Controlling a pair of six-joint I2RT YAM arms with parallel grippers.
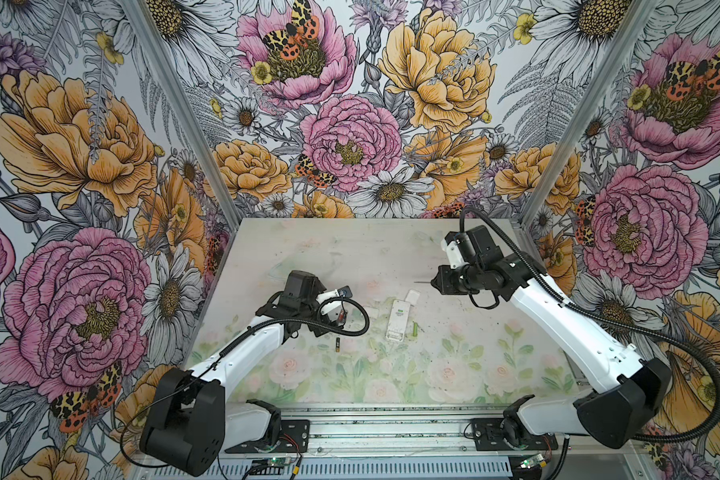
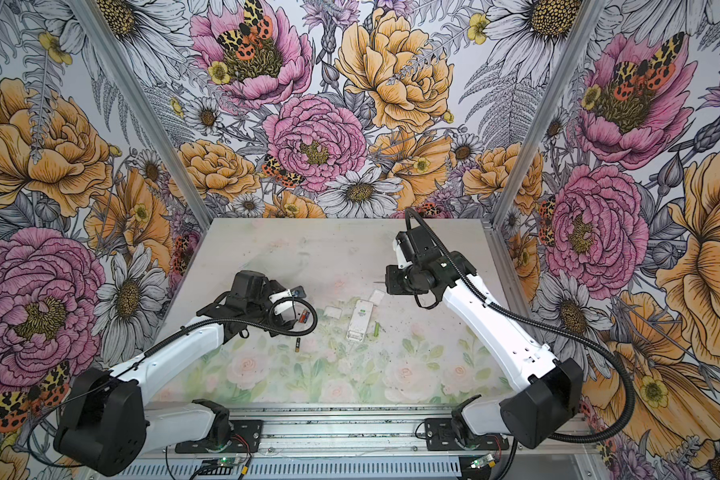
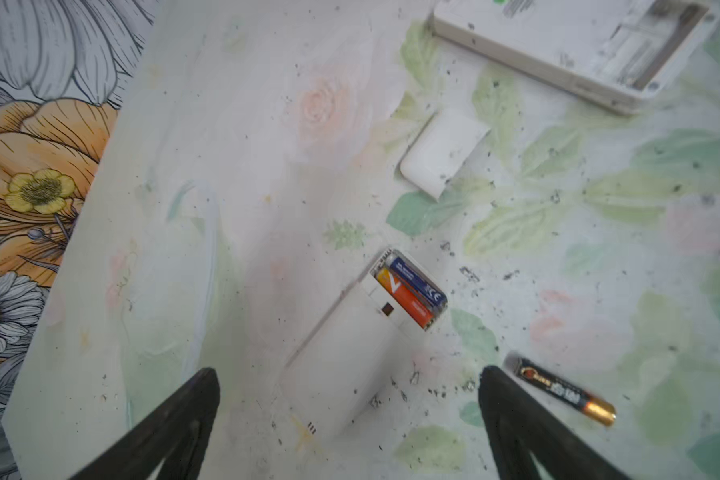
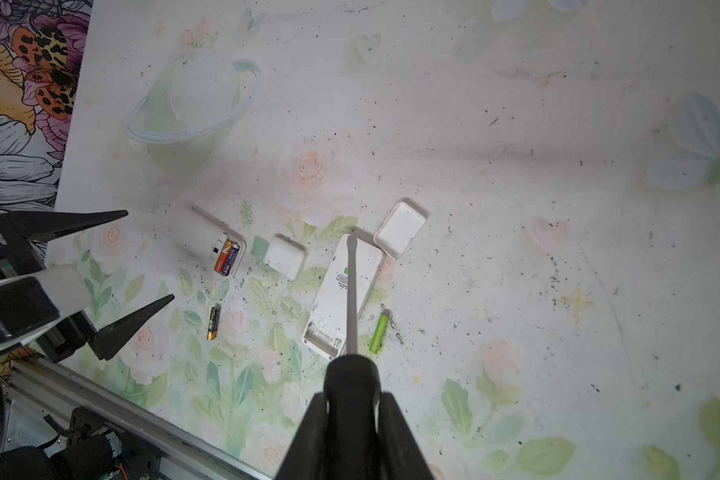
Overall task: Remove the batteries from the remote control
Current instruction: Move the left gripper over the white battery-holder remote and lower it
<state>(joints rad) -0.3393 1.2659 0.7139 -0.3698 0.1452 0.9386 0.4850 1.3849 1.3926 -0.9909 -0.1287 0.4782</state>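
Black fingers (image 3: 175, 424) of the left gripper (image 3: 348, 371) fill the near edge of the left wrist view, spread wide and holding nothing. Just beyond their tips lies a small white remote (image 3: 341, 345), its compartment uncovered, with an orange-red battery (image 3: 406, 299) and a dark blue battery (image 3: 418, 282) still seated side by side. Beside one fingertip a gold-ended black battery (image 3: 562, 390) lies loose on the flower-printed table (image 3: 184, 249). Farther off are a white battery cover (image 3: 441, 153) and a long white remote (image 3: 558, 54) whose compartment looks empty. From the right wrist, the right gripper (image 4: 352, 395) is clamped on the black handle of a screwdriver (image 4: 352, 299). Its shaft runs over the long white remote (image 4: 333, 299); I can't tell whether it touches. A lime green battery (image 4: 380, 332) lies on the table just beside that remote, and a second cover (image 4: 400, 228) sits at its far corner. The battery cover (image 4: 285, 255) sits between the two remotes, and the left gripper (image 4: 148, 254) gapes near the small white remote (image 4: 202, 237). In both top views the long white remote (image 1: 396, 320) lies mid-table with the lime green battery (image 1: 415, 330) at its right. The gold-ended black battery (image 1: 337, 345) lies alone nearer the front, and the orange-red battery (image 2: 304, 316) peeks out under the left wrist. The right gripper (image 1: 436, 282) hangs behind the remote with the screwdriver tip poking out.
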